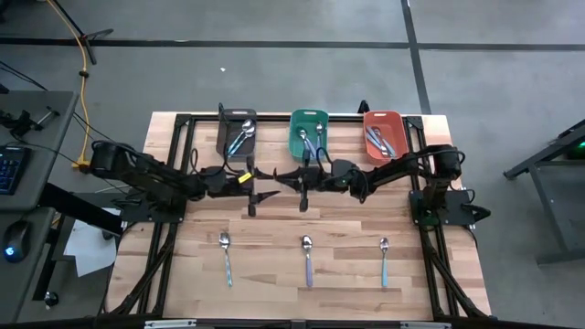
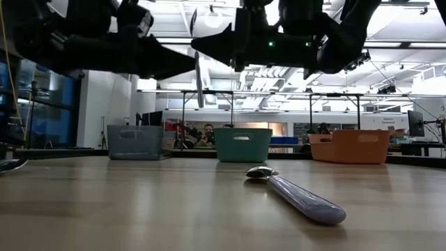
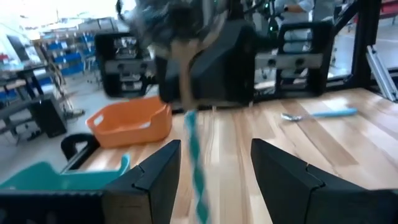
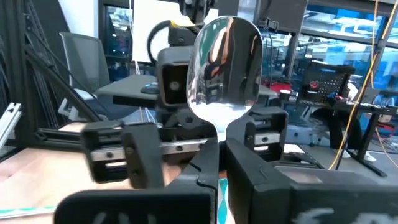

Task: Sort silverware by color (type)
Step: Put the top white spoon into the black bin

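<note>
A teal-handled spoon stands upright in the air over the table's middle, bowl up, with my right gripper shut on it. Its handle hangs down between the open fingers of my left gripper without touching them. In the high view the two grippers meet tip to tip, left gripper and right gripper. Three more spoons lie flat near the front edge: one, a lilac one and a blue one. My right gripper pinches the spoon between its two fingers at the neck just below the bowl. The fingers reach in level from the table's right and lie across the spoon. The spoon is upright, its teal handle hanging below the fingers, clear of the table.
At the far edge stand a dark grey bin, a teal bin and an orange bin, each holding spoons. Bare wooden tabletop lies between the arms and the row of spoons.
</note>
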